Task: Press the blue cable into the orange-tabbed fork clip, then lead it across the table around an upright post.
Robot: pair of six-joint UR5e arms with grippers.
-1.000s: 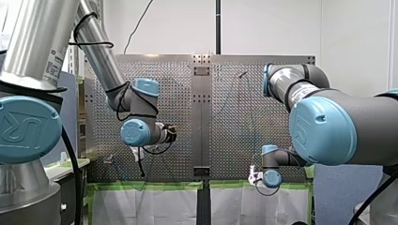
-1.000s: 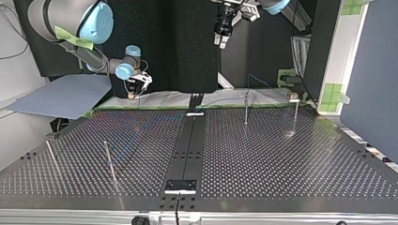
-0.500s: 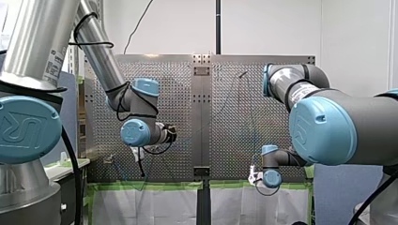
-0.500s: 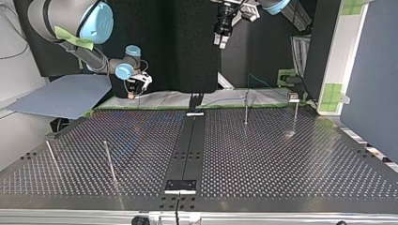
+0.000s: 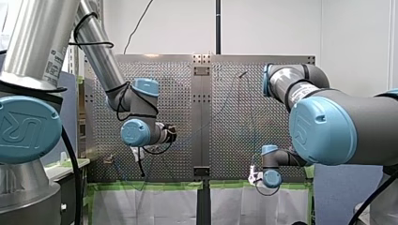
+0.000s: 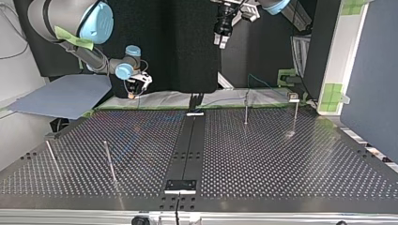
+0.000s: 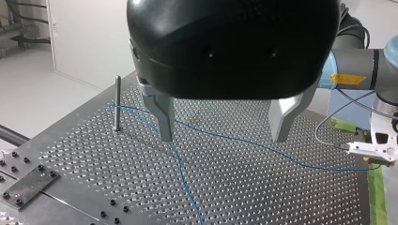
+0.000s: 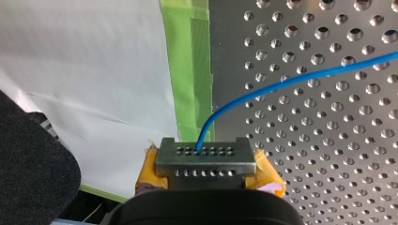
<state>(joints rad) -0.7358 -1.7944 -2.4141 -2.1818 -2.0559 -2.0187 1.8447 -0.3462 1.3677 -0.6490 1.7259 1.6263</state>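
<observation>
Overhead, left pincer (image 7: pixel 221 138) hangs spread above blue cable (image 8: pixel 291 82); right pincer (image 8: pixel 205 157) clamps it.

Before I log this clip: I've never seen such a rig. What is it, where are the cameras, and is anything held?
Two robot arms work over a perforated metal table. The front view looks from behind them, the top view faces them across the table, and each wrist view rides on one arm. A thin blue cable lies on the table, running by an upright post. My right arm's fingers, with yellow pads, are shut on it at the green-taped edge. My left arm's fingers hang open above the cable, holding nothing.
</observation>
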